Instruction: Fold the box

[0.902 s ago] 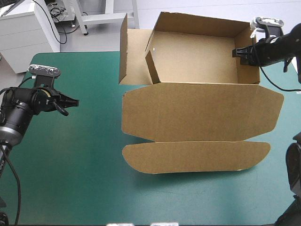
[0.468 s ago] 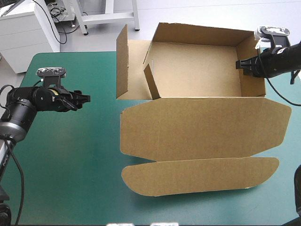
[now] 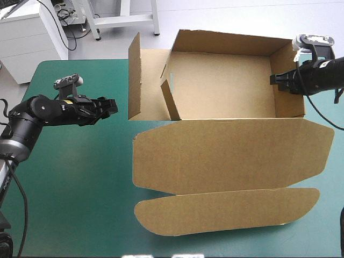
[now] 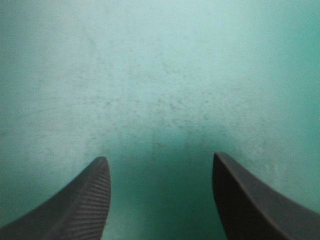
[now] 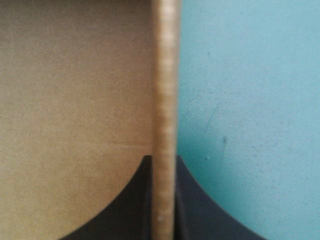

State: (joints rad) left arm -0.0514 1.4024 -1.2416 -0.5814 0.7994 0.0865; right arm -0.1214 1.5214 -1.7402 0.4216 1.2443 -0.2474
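From the high view, the box point(image 3: 226, 80) sits on the far half of the desk point(image 3: 75, 188) as an open tray. Its lid point(image 3: 231, 153) lies flat on the side nearer to me. My right gripper point(image 3: 275, 80) is pinched on the right wall point(image 3: 290, 75). My left gripper point(image 3: 111, 104) hangs over bare teal-green cover, and the loose left flap point(image 3: 134, 80) stands just ahead of it, not touching.

I think the main danger is this: if the left gripper pushes that flap inward, the tray can slide or turn about the right gripper, and the pinched wall may crease. A smaller flap point(image 3: 169, 97) leans inside the tray, beyond the standing one, so the two could jam against each other.

In the left wrist view the left gripper point(image 4: 160, 157) has its fingers wide apart, with only cover between and ahead of them. The box is not visible here, so I cannot judge the approach from this camera. A fingertip might hit the flap's thin edge and buckle it.

In the right wrist view the right gripper point(image 5: 164, 159) is nearly closed on the board. The wall's edge point(image 5: 165, 75) runs straight ahead between the fingers. The hold looks deep to me, but a sideways pull could still make it slip off.
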